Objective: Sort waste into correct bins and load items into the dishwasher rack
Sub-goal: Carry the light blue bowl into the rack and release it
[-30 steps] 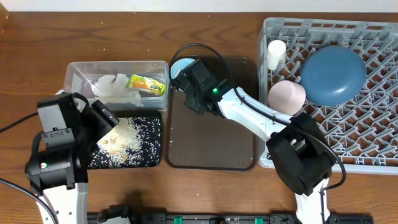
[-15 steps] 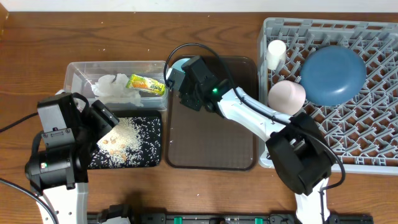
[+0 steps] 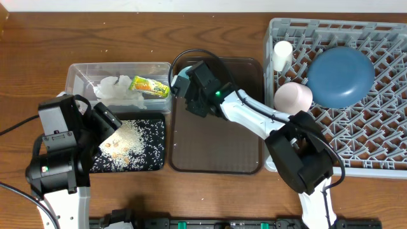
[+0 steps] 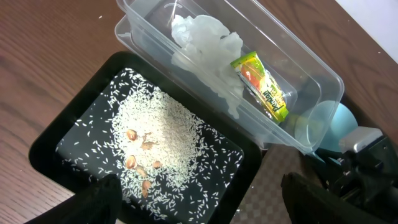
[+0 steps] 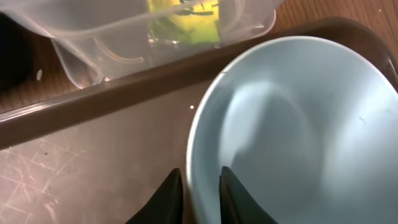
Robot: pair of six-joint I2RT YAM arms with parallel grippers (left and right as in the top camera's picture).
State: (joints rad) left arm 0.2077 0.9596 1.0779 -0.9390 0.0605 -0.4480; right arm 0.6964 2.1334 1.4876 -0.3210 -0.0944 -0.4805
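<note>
Left side of the table: the tub (image 3: pixel 76 73) sits at the back, with the napkin (image 3: pixel 114 88) and the wrapper (image 3: pixel 150 86) inside it, wrapper to the napkin's right. Directly in front, hard against the tub, is the shallow tray (image 3: pixel 163 127), with rice (image 3: pixel 130 140) lying in it. In the middle is the serving tray (image 3: pixel 216 146), with the small bowl (image 5: pixel 292 137) in its back left corner, just beside the tub. On the right is the rack (image 3: pixel 381 146): cup (image 3: pixel 282 54) at its back left, big bowl (image 3: pixel 340 76) to the cup's right, another bowl (image 3: pixel 292 97) in front of the cup.

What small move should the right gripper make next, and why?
Probably close the right gripper fully on the rim of the light blue bowl before any lift. Its fingers straddle the rim, one outside and one inside, but it is unclear whether they actually pinch it. The bowl sits on the brown tray, and the dishwasher rack has free pegs.
</note>
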